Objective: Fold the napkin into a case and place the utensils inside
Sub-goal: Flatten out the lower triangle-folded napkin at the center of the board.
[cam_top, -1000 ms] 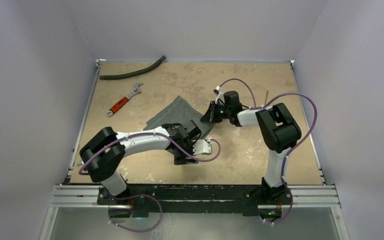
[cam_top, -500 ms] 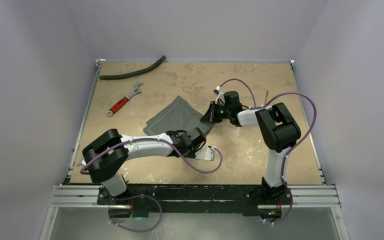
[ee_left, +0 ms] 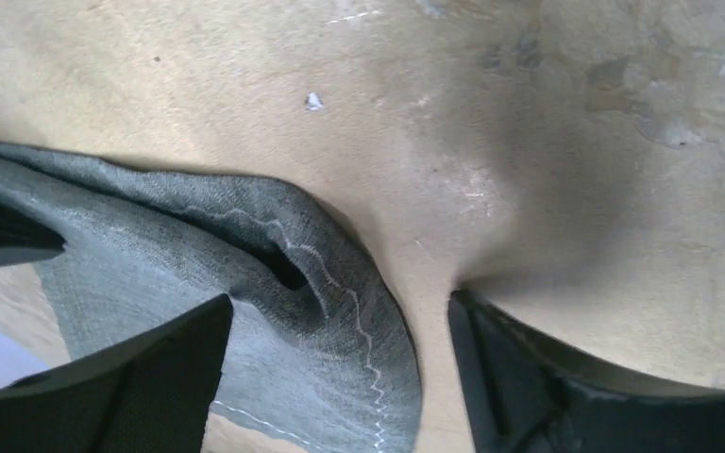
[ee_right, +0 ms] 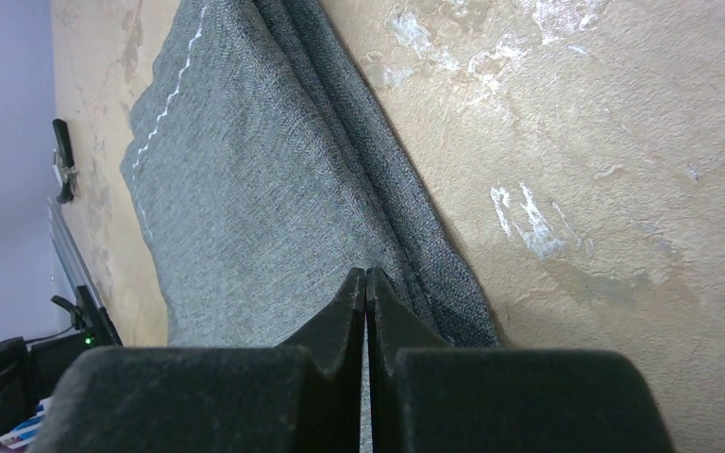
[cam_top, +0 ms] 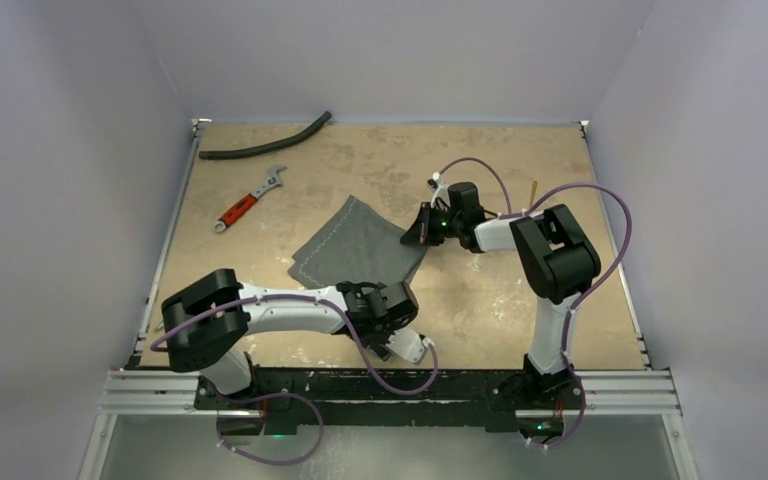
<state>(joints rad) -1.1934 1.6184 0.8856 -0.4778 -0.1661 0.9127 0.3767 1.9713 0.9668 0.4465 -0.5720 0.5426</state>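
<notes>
Top external view: the napkin (cam_top: 355, 245) lies at the middle of the tabletop (cam_top: 520, 300), set askew to its edges, one corner pointing toward the arm bases. The left pincer (ee_left: 340, 300) stands at that near corner, spread. In the left wrist view the rumpled, stitched hem is seen between the fingers, closer to one of them, and nothing is gripped. The right pincer (ee_right: 366, 276) is pressed together at the napkin's right-hand layered edge. Whether cloth is caught between the tips cannot be told.

The coming fold is judged to turn on the near corner. The left arm is the nearer one, and the cloth extends away from it toward the far side.

A gold utensil (cam_top: 533, 190) is noted behind the right arm, well apart from the napkin. The black one is not made out. Bare tabletop is available right of the napkin. The wrench (cam_top: 248, 200) and hose (cam_top: 265, 142) lie far left, well apart.
</notes>
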